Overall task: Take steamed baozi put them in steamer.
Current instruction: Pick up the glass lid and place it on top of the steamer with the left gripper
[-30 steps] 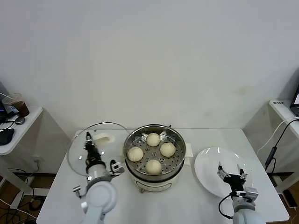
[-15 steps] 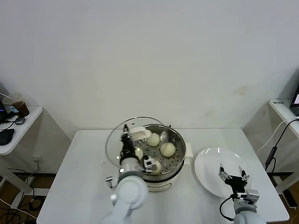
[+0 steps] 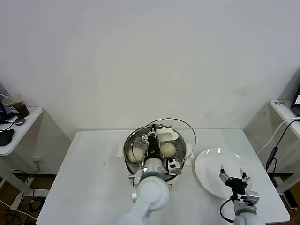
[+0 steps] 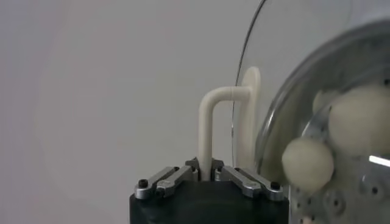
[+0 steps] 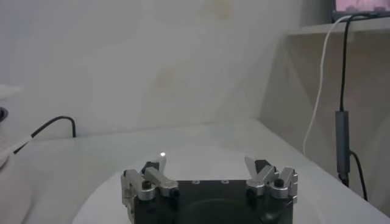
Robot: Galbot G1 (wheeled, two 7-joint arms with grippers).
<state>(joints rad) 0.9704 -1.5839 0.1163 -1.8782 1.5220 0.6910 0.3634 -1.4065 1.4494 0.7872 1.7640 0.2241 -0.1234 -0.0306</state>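
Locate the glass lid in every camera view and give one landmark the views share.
Head view: the glass lid hangs over the steamer, its white handle gripped by the left gripper.
Left wrist view: lid edge-on beside the gripper, which clamps the handle.
Right wrist view: not in it.
Shared landmark: the baozi in the steamer.

Glass lid (image 3: 169, 136) blocks the steamer (image 3: 155, 151) mouth (plate (image 3: 213, 169) side open).

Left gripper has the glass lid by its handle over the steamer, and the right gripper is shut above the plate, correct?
Not quite: the right gripper is open, as the right wrist view shows. The rest stands: it hangs above the plate while the left gripper holds the glass lid by its handle over the steamer.
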